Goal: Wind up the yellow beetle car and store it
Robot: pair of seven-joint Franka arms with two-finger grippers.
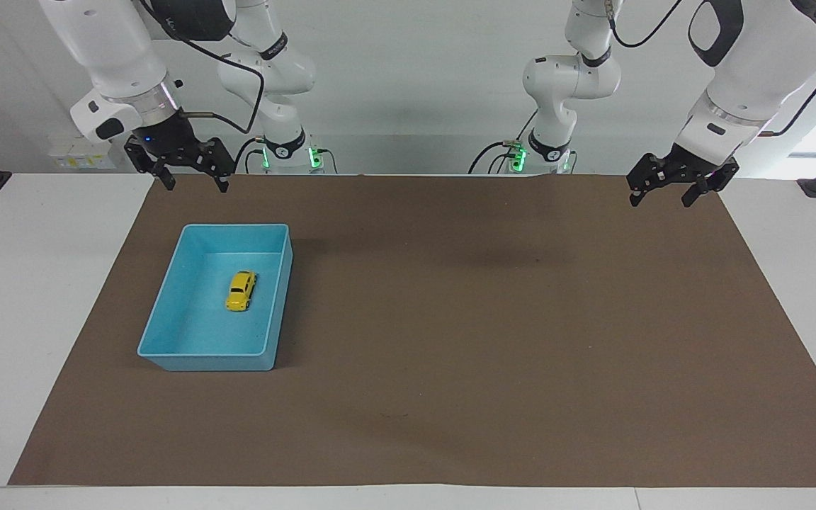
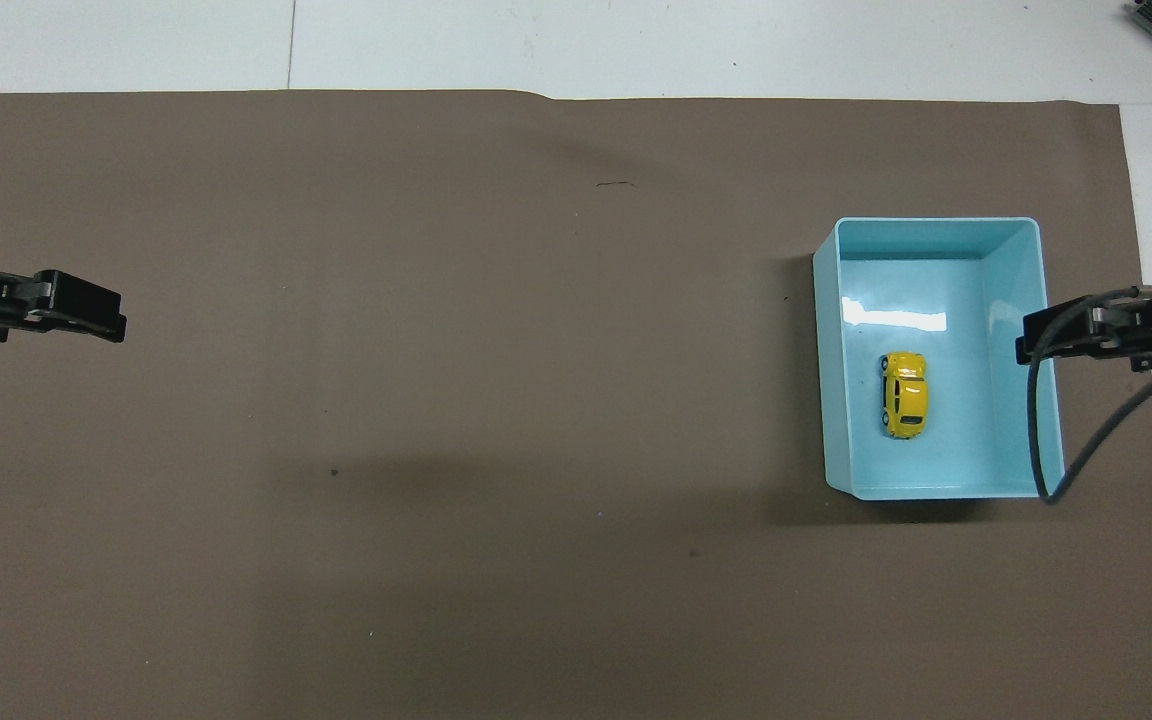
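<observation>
Now yellow beetle car lies below right gripper.

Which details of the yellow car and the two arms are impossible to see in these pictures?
- Yellow beetle car in the blue tray: any wind-up key or knob, too small in both views.
- Left end effector: overhead view's edge cuts off its arm.
- Right end effector: seen edge-on overhead, cable crossing it.
</observation>
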